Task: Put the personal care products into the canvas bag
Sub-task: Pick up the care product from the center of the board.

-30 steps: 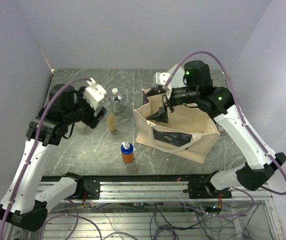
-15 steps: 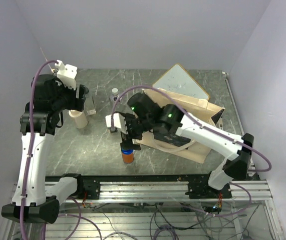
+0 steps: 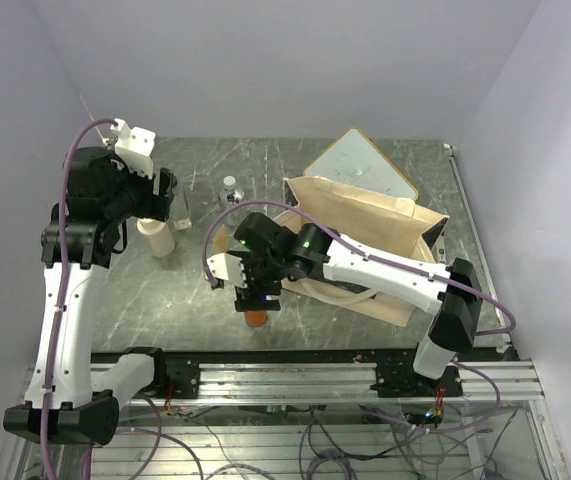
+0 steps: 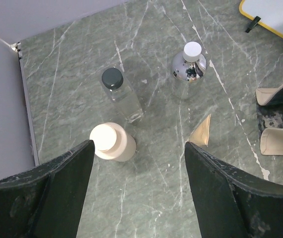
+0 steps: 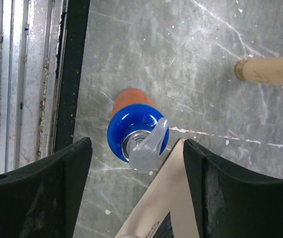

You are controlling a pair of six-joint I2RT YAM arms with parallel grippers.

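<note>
The orange bottle with a blue cap (image 5: 137, 130) stands on the table beside a corner of the canvas bag (image 5: 168, 198). My right gripper (image 5: 137, 144) hangs open right above the bottle, one finger on each side, with gaps to both. From above, that gripper (image 3: 256, 293) covers all but the bottle's orange base (image 3: 255, 318). My left gripper (image 4: 139, 148) is open and empty, high over a cream cylinder (image 4: 110, 141), a clear bottle with a black cap (image 4: 116, 87), a silver bottle (image 4: 190, 67) and a tan tube (image 4: 202, 133).
The canvas bag (image 3: 375, 225) stands open at centre right, with a white wood-framed board (image 3: 360, 165) leaning behind it. The black rail (image 5: 71, 64) at the table's near edge runs close to the orange bottle. The bag's left end lies near the tan tube.
My right arm swung from over the bag to the orange bottle and came down around it, jaws narrowing a little. My left arm rose to the back left, then held still.
</note>
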